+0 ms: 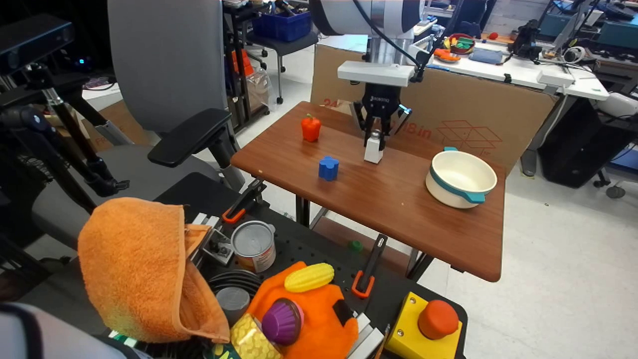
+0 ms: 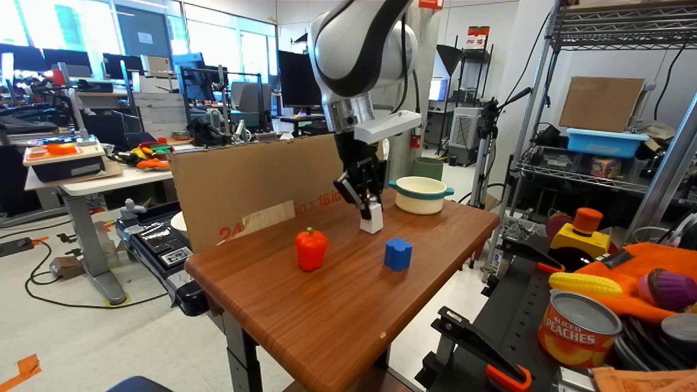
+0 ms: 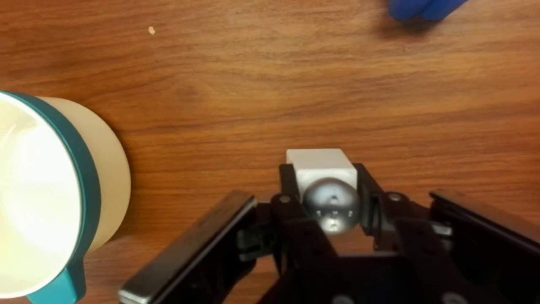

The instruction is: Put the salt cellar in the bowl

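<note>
One salt shaker [image 3: 328, 185], near upright, sits between the jaws of the gripper [image 3: 324, 174], still closing on both its sides; base contact with the table [image 1: 394, 194] unclear. Bowl [image 3: 111, 177] well apart, left of the jaws in the wrist view, nothing seen between; likely next: lift clear, carry sideways. Blue block [image 1: 328, 169] and red pepper [image 1: 310, 129] lie on the jaws' other side, apparently off the path.

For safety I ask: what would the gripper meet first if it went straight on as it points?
Probably the tabletop below, met through the salt cellar that the gripper is closing on; any gap underneath is unclear.
</note>
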### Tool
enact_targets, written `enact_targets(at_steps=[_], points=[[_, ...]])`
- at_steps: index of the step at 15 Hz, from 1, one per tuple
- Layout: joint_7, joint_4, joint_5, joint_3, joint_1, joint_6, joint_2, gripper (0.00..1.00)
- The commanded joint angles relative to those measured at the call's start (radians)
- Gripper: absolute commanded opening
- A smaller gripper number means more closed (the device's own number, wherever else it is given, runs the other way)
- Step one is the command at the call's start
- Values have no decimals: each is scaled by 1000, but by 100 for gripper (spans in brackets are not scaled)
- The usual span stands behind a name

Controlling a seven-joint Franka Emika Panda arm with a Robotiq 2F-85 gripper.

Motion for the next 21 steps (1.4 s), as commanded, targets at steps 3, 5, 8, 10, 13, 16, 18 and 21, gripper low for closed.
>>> enact_targets(at_steps=[3, 5, 8, 10, 13, 16, 18, 21], points=[[6, 14, -1, -16, 18, -85, -50, 10], [14, -49, -8, -18, 19, -40, -134, 10], [49, -127, -22, -41, 8, 9, -251, 10], [59, -171, -15, -58, -15, 8, -321, 10], [74, -225, -17, -91, -51, -14, -400, 10], [87, -267, -15, -117, -95, -6, -448, 10], [83, -268, 1, -128, -127, -1, -447, 10], [52, -245, 16, -135, -168, 53, -405, 10]])
